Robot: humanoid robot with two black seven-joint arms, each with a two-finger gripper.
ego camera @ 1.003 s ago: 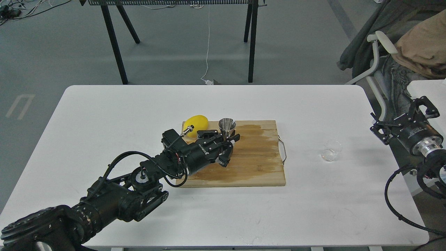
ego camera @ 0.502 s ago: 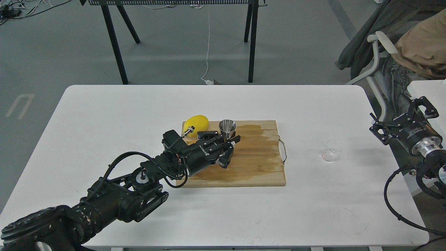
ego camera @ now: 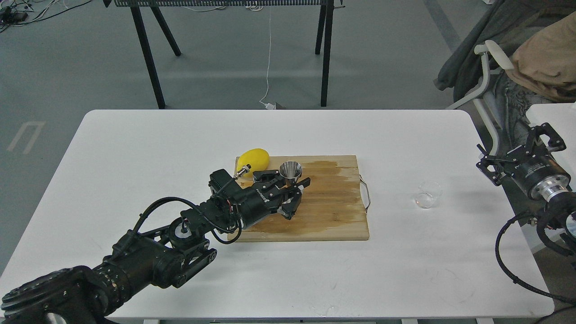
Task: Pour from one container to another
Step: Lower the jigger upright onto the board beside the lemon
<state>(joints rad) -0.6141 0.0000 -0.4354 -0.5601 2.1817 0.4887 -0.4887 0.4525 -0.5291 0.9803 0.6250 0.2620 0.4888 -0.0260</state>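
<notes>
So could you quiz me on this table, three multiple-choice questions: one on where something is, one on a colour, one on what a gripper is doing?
1. Where is the glass cup?
A. on the board
B. on the table, right of the board
C. in the right gripper

2. What colour is the lemon?
A. green
B. yellow
C. red

3. What is the left gripper doing?
A. closed around the jigger
B. hanging open over the cup
C. resting on the lemon

Answers:
1 B, the cup stands on the bare white table, apart from the board.
2 B, it is bright yellow at the board's far left corner.
3 A, its fingers sit on both sides of the jigger.
</notes>
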